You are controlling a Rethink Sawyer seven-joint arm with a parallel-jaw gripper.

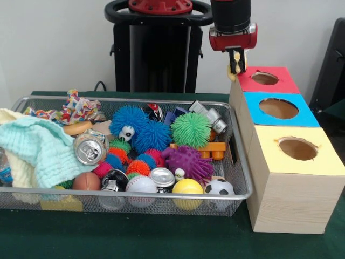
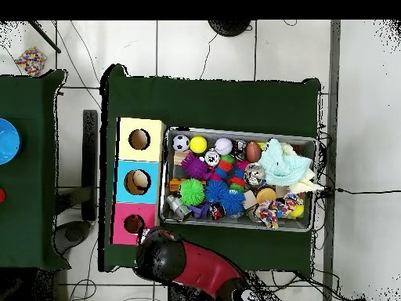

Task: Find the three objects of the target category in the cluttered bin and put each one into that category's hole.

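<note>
Meanwhile, the gripper (image 1: 236, 66) hung beside the red hole (image 1: 264, 78), fingers pinching a small yellowish object (image 1: 232, 71). Released there, short of the opening, it could have struck the box's rim and dropped outside.

No readable text, seemingly.

Dark green cloth-covered counter (image 2: 235, 98) standing on a floor of large pale square tiles with dark grout lines (image 2: 204, 47). Thin black cables (image 2: 207, 59) trail across the tiles beyond the counter's edges. A second green-topped table (image 2: 31, 157) stands beside the counter, apart from it, with a dark strip of floor (image 2: 333, 117) on the opposite side. In the front view, a plain off-white wall (image 1: 54, 43) rises behind the counter.
</note>
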